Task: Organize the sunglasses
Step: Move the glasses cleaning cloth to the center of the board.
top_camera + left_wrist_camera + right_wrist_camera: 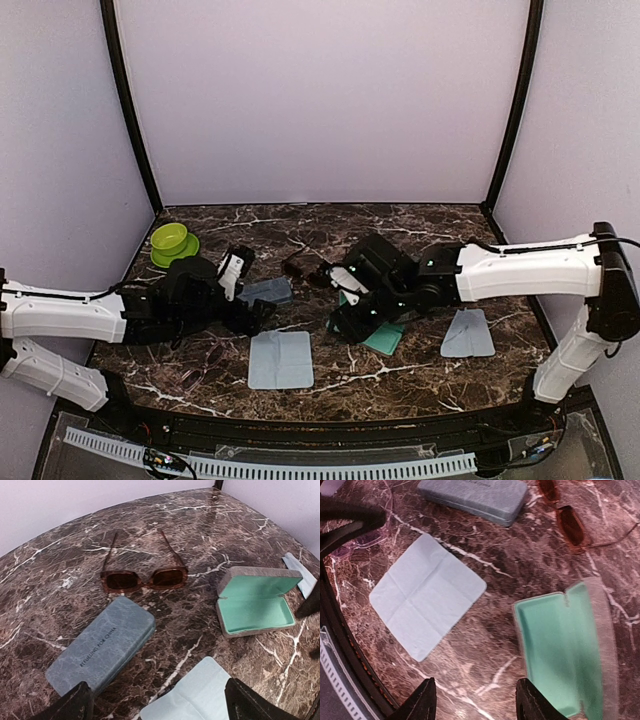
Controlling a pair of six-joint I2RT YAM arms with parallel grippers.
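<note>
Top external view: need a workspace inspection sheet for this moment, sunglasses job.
Surface: dark marbled table, white veins.
Job's things: brown-lensed sunglasses unfolded, lying apart from the cases; purple-tinted sunglasses near the left arm, partly hidden; neither cased.
Clutter: blue-grey case closed; green-lined case open, nothing in it; centre cloth; right cloth; green bowl.
Grippers: left gripper open, holding nothing; right gripper half open, holding nothing.
Cables: black cable along the right arm.
Surroundings: pale walls, black corner posts.

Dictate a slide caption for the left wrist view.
Brown-lensed sunglasses lie unfolded, with a closed blue-grey case and an open mint-lined case nearby.
</note>
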